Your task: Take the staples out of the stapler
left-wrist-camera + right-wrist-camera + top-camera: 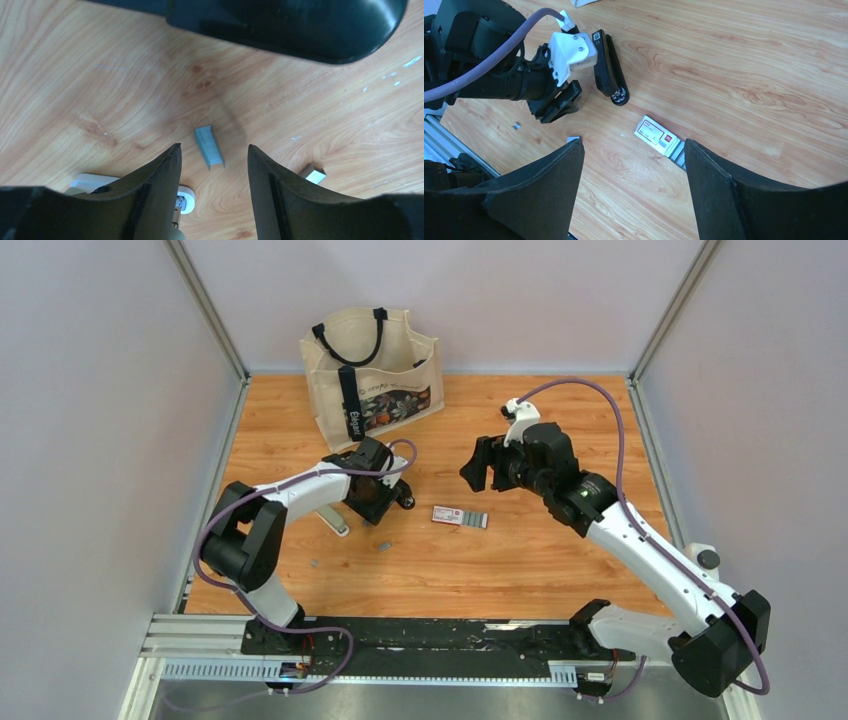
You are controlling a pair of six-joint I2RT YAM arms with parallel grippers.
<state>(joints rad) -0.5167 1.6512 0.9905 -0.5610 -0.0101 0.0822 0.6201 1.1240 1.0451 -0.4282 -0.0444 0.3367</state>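
Note:
The stapler is a pale elongated piece lying on the table just left of my left gripper. In the left wrist view parts of it show on both sides of the left finger. My left gripper is open and empty, low over the table. A short grey strip of staples lies loose between and just beyond its fingertips, and a second strip lies by the right finger. Both strips show in the top view. My right gripper is open and empty, raised over mid-table.
A flat red-and-white little box lies between the arms, its grey tray slid out. A black elongated object with a label lies beside the left gripper. A tiny grey bit lies near the front left. A canvas tote bag stands at the back.

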